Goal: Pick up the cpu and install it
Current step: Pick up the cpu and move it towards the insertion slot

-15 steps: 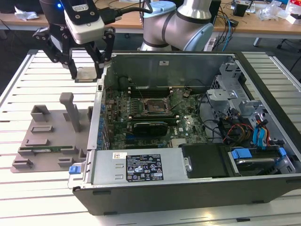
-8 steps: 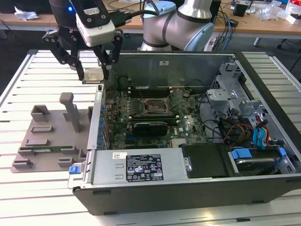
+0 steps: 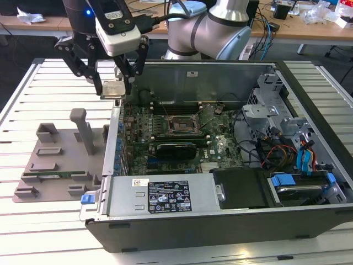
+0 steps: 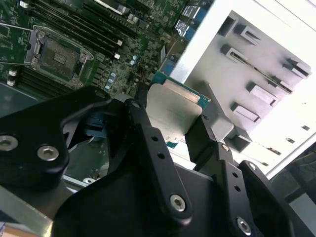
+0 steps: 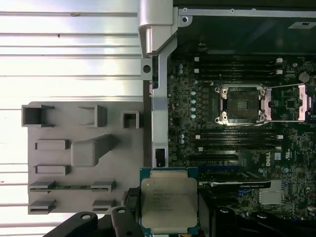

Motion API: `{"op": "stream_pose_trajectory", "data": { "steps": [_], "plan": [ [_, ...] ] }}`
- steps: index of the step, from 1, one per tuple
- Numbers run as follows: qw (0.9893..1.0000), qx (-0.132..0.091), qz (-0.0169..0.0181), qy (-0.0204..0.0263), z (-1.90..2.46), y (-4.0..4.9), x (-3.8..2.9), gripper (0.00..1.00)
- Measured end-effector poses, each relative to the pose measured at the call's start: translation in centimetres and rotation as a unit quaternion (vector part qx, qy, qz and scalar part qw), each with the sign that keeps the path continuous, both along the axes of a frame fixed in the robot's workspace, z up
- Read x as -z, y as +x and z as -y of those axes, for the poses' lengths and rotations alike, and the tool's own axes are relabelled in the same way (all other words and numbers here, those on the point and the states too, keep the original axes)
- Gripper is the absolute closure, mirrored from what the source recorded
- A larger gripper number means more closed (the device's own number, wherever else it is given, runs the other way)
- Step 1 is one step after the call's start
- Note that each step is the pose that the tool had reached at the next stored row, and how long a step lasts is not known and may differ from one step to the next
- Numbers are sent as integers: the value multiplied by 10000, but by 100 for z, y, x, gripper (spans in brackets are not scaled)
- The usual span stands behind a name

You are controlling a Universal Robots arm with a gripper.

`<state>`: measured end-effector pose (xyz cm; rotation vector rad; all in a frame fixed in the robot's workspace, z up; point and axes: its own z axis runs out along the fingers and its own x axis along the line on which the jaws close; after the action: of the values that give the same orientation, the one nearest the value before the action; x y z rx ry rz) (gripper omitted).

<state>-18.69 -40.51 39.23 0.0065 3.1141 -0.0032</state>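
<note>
The cpu [image 3: 114, 88], a flat silver-grey square with a thin rim, hangs in the air over the computer case's wall at the exterior view's left. My gripper [image 3: 114, 89] is shut on it, one black finger on each side. Both wrist views show the cpu [image 5: 169, 200] [image 4: 170, 111] held between the fingers [image 4: 144, 129] of the gripper [image 5: 169, 219] [image 4: 173, 134]. The motherboard socket [image 3: 182, 126] [image 5: 243, 104] [image 4: 59, 59] lies inside the case with its metal frame [image 5: 291, 101] swung open. The socket is bare and lies some way from the cpu.
A grey plastic tray [image 3: 60, 160] [image 5: 79, 158] with upright pegs lies on the slatted table beside the open case [image 3: 220, 221]. Memory slots, a black card [image 3: 176, 149], drive cages [image 3: 276, 110] and cables [image 3: 298, 160] crowd the case. The arm's base [image 3: 209, 27] stands behind it.
</note>
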Motion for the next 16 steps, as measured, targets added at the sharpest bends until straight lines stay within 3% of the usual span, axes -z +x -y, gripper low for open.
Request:
{"op": "stream_pose_trajectory", "data": {
  "steps": [11, 16],
  "plan": [
    [10000, 0, 0, 0, 0, 55, 17, 45],
    [10000, 0, 0, 0, 0, 138, 28, 45]
  ]
}}
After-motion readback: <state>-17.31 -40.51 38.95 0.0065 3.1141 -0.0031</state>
